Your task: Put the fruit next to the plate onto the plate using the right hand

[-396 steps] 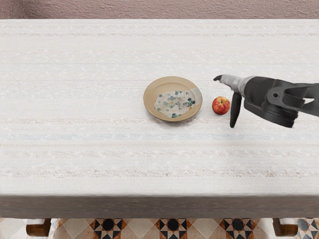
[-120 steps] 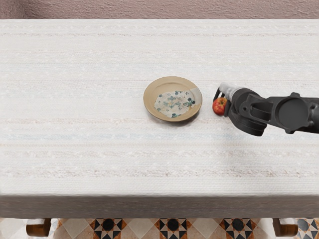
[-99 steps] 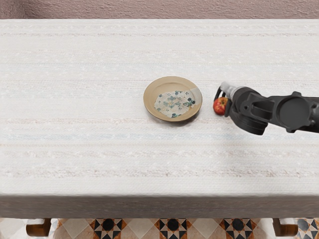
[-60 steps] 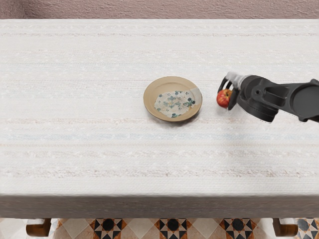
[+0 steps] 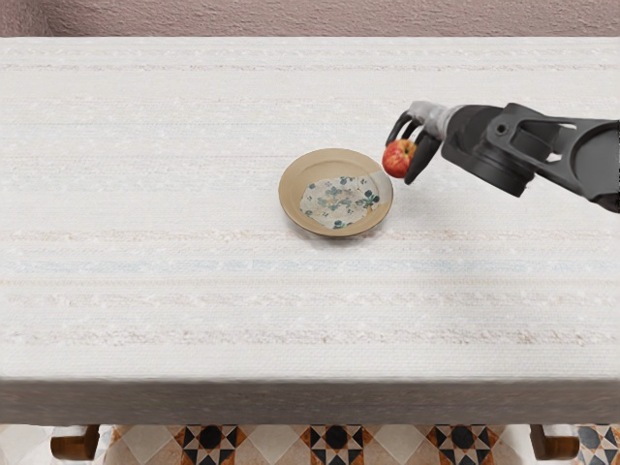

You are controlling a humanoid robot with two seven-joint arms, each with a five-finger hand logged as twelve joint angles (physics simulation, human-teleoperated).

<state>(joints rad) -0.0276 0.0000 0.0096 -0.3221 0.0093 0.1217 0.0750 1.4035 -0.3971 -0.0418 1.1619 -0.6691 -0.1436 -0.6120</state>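
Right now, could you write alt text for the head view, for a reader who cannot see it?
The right hand, its arm coming in from the right edge, grasps a red apple beside the upper right rim of a tan flowered plate, not yet on it. The plate lies near the middle of a table with a pale cloth.

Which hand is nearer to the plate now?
Right. The right hand holds the apple just beside the plate's right rim; the left hand is not in view.

The right arm (image 5: 557, 155) reaches leftward, the right hand (image 5: 423, 131) with fingers (image 5: 419, 163) curled around the apple (image 5: 396, 158).
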